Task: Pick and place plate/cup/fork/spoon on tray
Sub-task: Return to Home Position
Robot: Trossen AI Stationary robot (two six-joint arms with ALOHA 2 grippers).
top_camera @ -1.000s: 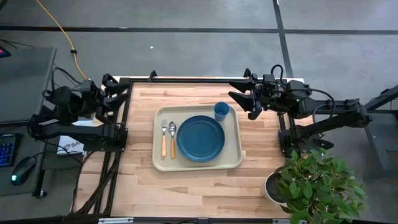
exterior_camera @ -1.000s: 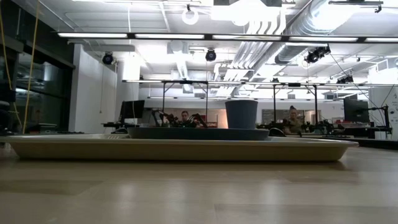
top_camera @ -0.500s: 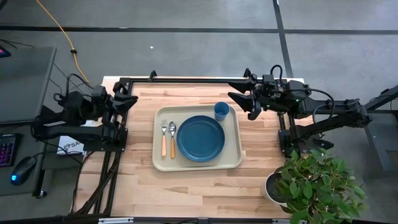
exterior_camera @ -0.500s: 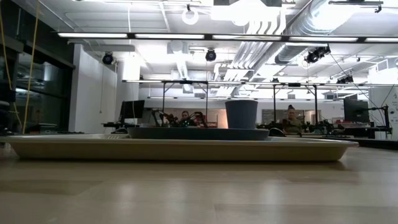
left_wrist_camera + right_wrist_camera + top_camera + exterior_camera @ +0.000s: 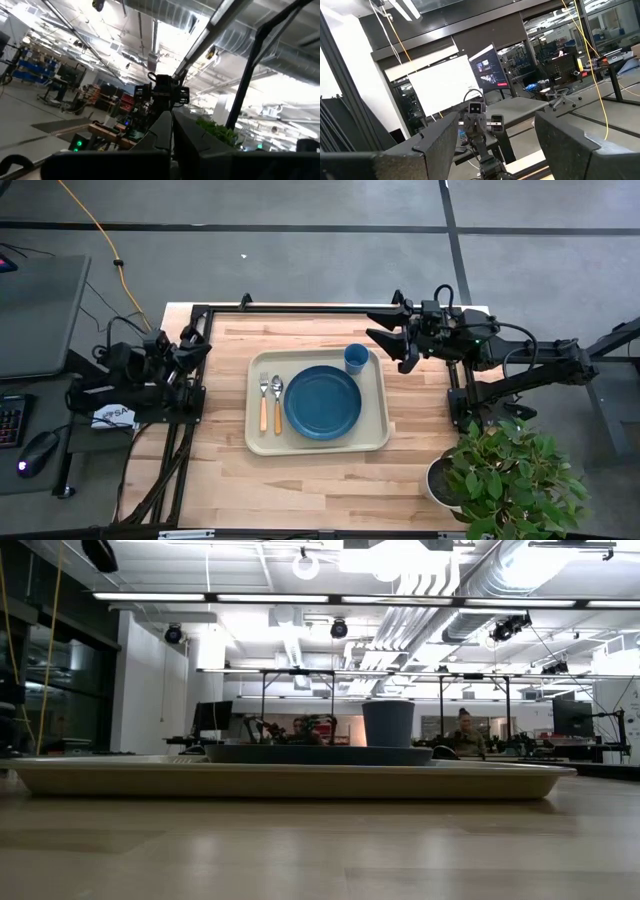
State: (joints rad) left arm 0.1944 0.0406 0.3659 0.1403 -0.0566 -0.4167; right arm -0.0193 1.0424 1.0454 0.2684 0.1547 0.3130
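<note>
Our right pincer (image 5: 383, 340) waits just past the tray's far right corner, near the cup, and its fingers stand wide apart with nothing between them, as the right wrist view also shows. Our left pincer (image 5: 192, 350) is drawn back to the left edge of the surface (image 5: 300, 480), well apart from the tray, and its fingers are close together and hold nothing. We see all four things already on the tray (image 5: 375, 435), which lies in the middle of the surface. The plate (image 5: 322, 402) sits in the centre of the tray, because it is the widest piece and needs the most room. The cup (image 5: 356, 358) stands upright in the far right corner, just beside the plate's rim. The fork (image 5: 264, 400) and the spoon (image 5: 277, 400) lie side by side on the left of the plate, handles pointing to the near edge, like a normal table setting. In the low view the cup rises behind the plate. We judge the task is finished, so both arms stay away from the tray in order not to disturb it. A plant (image 5: 510, 475) stands at the near right corner.
</note>
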